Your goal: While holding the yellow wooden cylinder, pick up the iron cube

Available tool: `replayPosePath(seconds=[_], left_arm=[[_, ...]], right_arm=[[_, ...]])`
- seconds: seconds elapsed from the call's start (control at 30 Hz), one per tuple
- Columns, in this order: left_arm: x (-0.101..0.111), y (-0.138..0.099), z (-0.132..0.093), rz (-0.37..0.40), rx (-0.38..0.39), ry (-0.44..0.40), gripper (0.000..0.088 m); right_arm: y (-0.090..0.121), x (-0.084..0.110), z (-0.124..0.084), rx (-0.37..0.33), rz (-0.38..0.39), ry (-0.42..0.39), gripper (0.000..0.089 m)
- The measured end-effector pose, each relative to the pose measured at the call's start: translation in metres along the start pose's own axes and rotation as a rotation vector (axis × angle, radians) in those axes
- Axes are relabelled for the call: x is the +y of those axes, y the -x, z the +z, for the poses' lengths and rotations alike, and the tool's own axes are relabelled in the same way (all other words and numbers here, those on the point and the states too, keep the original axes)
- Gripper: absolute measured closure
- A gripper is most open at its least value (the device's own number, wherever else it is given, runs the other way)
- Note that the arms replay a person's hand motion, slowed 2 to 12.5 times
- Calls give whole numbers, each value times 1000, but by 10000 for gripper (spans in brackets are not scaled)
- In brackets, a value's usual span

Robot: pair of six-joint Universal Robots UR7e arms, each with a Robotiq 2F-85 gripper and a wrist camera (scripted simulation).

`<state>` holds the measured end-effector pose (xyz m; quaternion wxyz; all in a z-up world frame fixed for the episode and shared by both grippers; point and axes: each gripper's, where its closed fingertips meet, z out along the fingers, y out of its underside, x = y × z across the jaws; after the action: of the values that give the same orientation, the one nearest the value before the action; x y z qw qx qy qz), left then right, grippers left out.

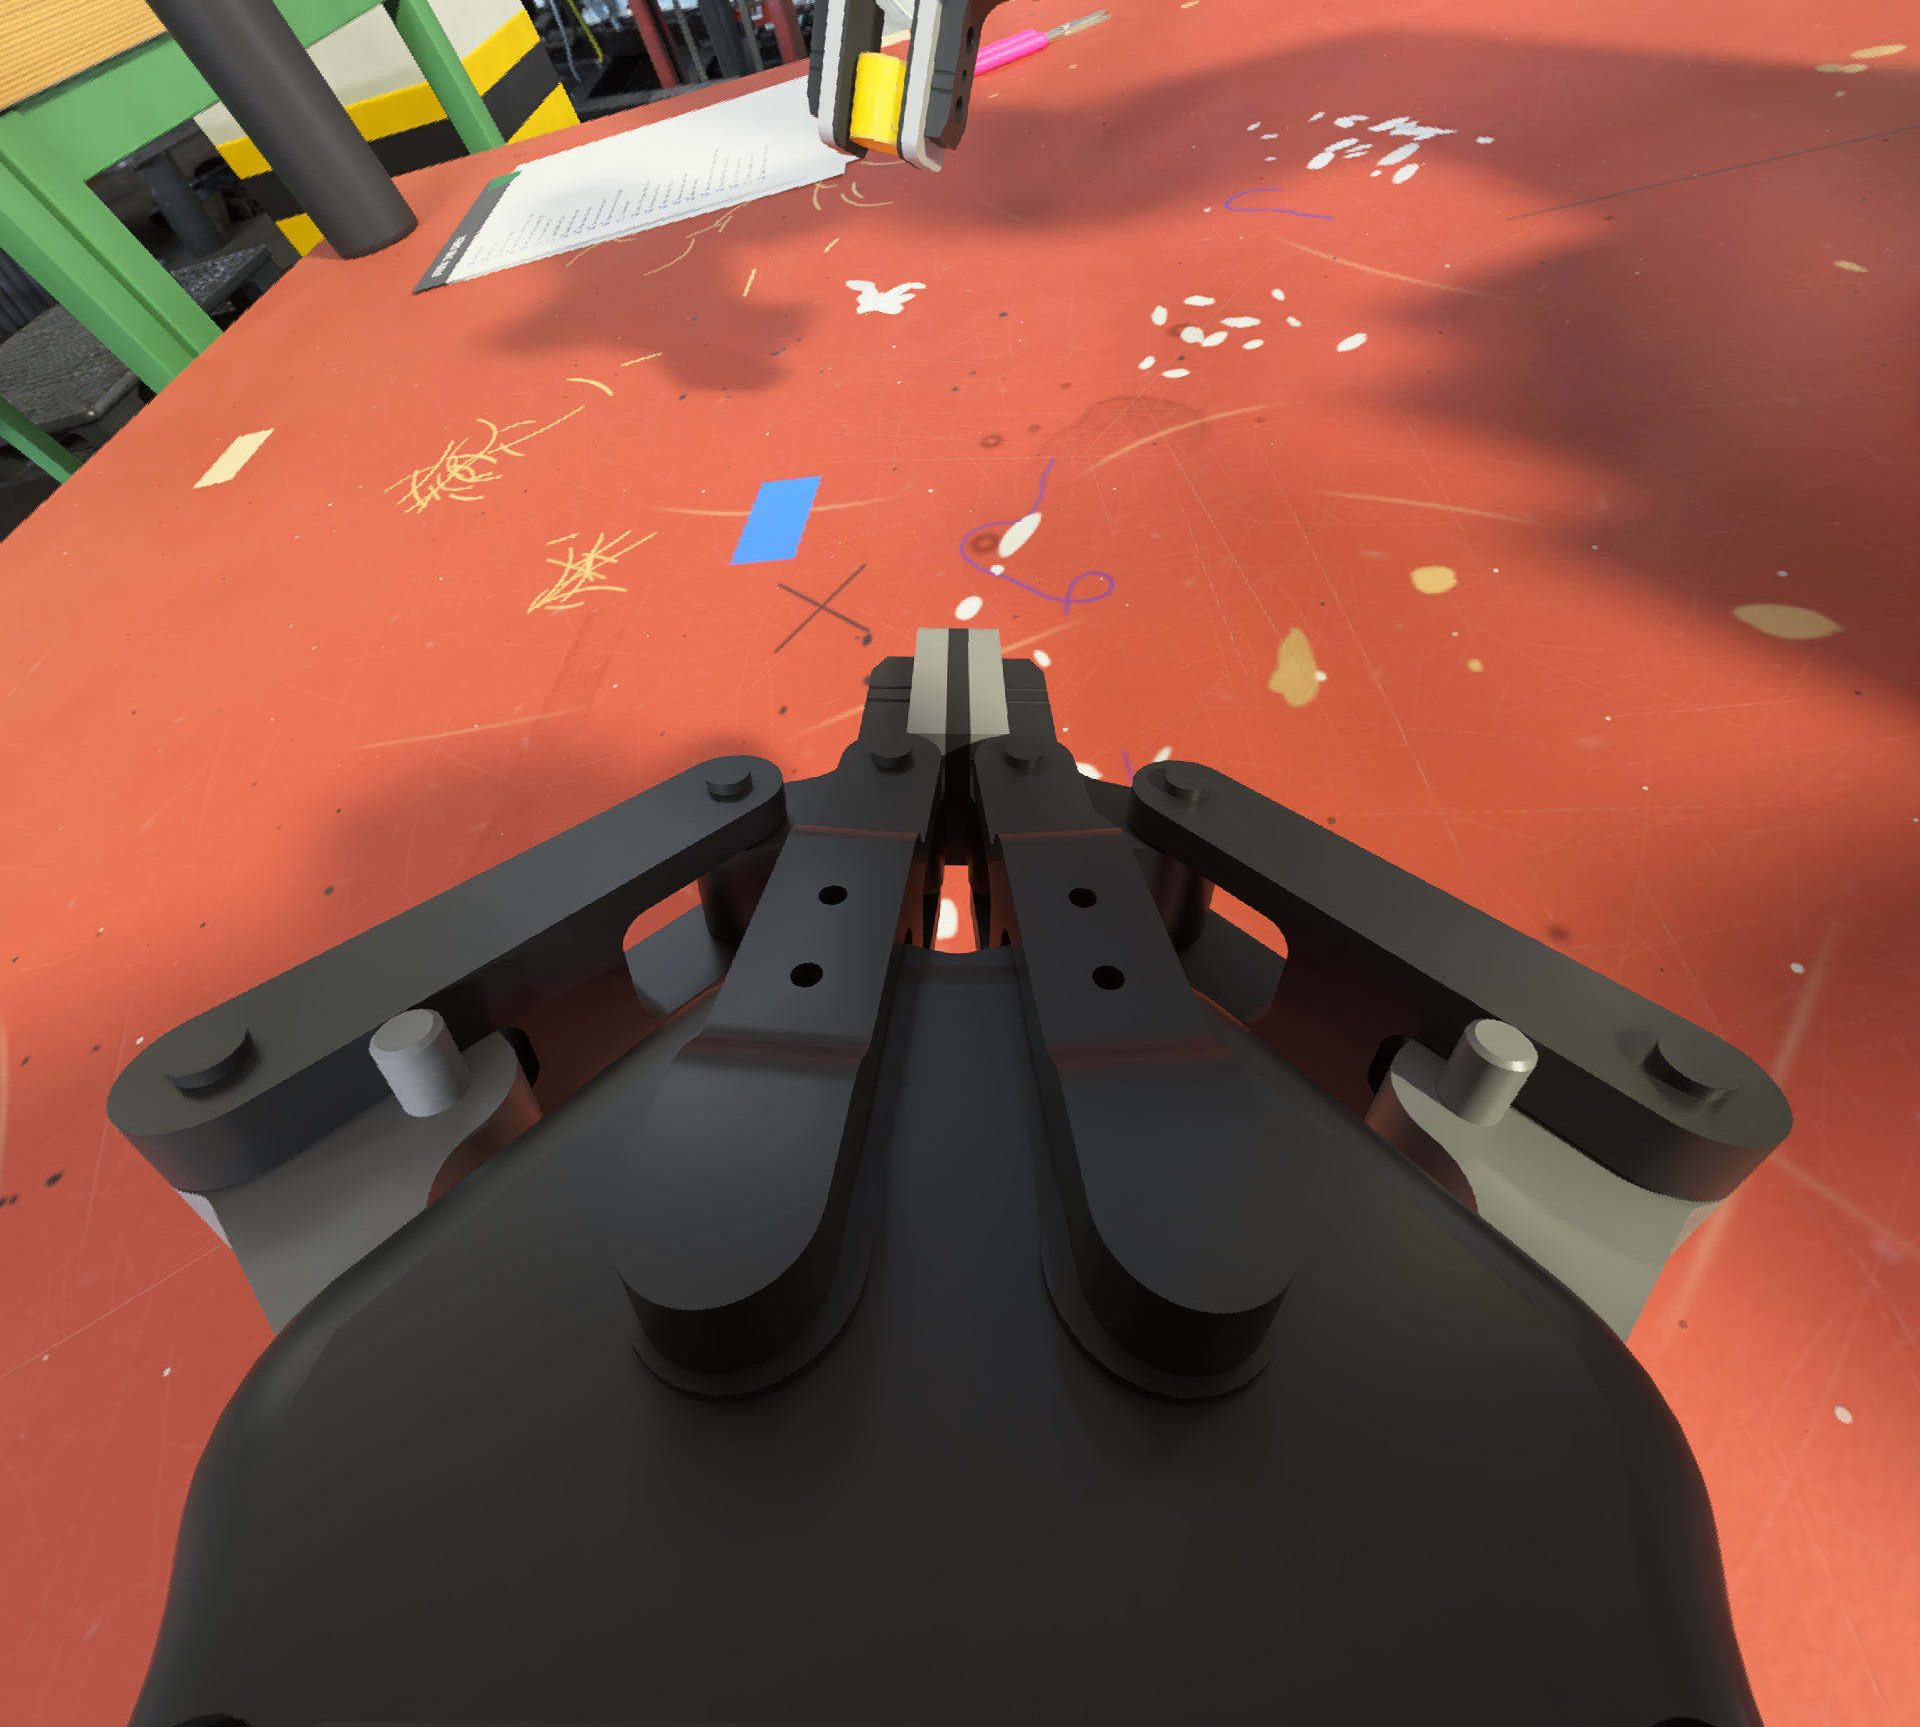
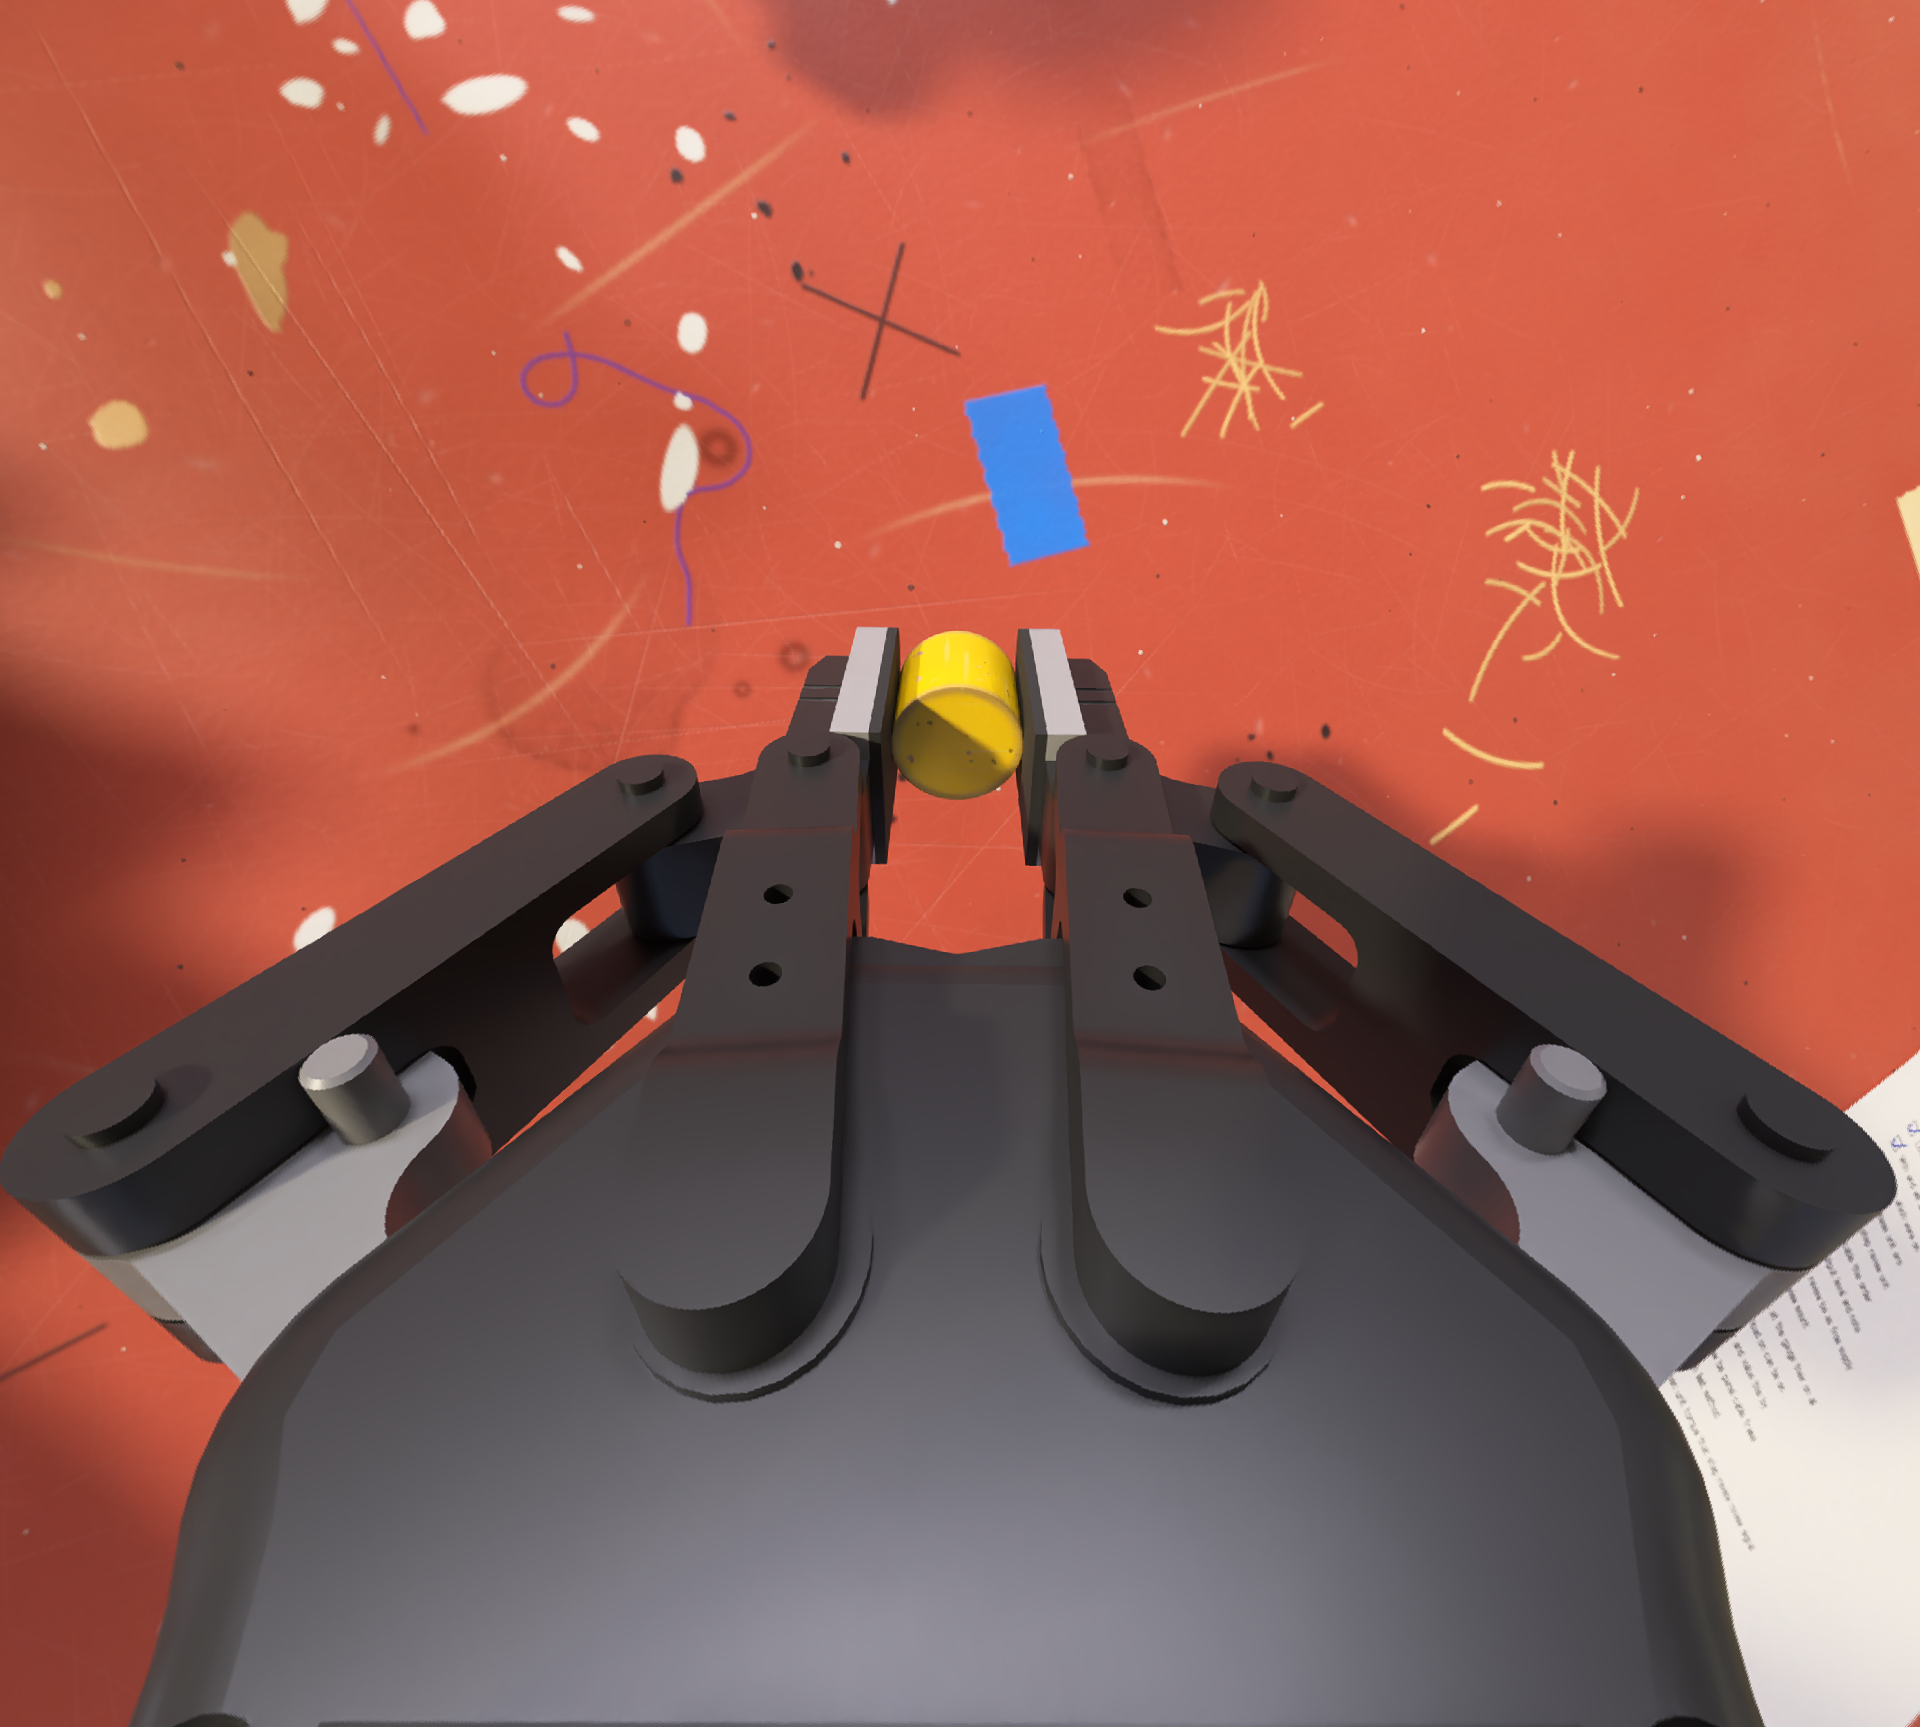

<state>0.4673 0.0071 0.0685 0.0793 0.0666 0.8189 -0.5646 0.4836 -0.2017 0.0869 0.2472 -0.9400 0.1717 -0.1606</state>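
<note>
My right gripper (image 2: 956, 685) is shut on the yellow wooden cylinder (image 2: 956, 711) and holds it above the red table. In the left wrist view the same gripper (image 1: 883, 139) hangs at the far side with the cylinder (image 1: 876, 101) between its pads, just above the edge of a white sheet. My left gripper (image 1: 957, 654) is shut and empty, its pads pressed together low over the table near a black cross mark. No iron cube shows in either view.
A dark grey bottle with a blue cap (image 1: 239, 46) stands at the far left table edge beside the printed white sheet (image 1: 644, 197), which also shows in the right wrist view (image 2: 1829, 1428). A pink-handled tool (image 1: 1023, 44) lies behind the right gripper. A green-framed bench (image 1: 114, 108) stands past the table. A flat blue patch (image 1: 777, 520) marks the table.
</note>
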Motion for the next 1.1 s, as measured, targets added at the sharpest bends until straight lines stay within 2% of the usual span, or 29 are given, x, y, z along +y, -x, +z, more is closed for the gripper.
replayPosePath(seconds=[0.3,1.1], left_arm=[[2,0,0,-2,2,5,882],[4,0,1,-2,9,13,882]], right_arm=[[-2,3,5,-21,-26,53,694],[-10,-6,15,-46,-65,104,695]])
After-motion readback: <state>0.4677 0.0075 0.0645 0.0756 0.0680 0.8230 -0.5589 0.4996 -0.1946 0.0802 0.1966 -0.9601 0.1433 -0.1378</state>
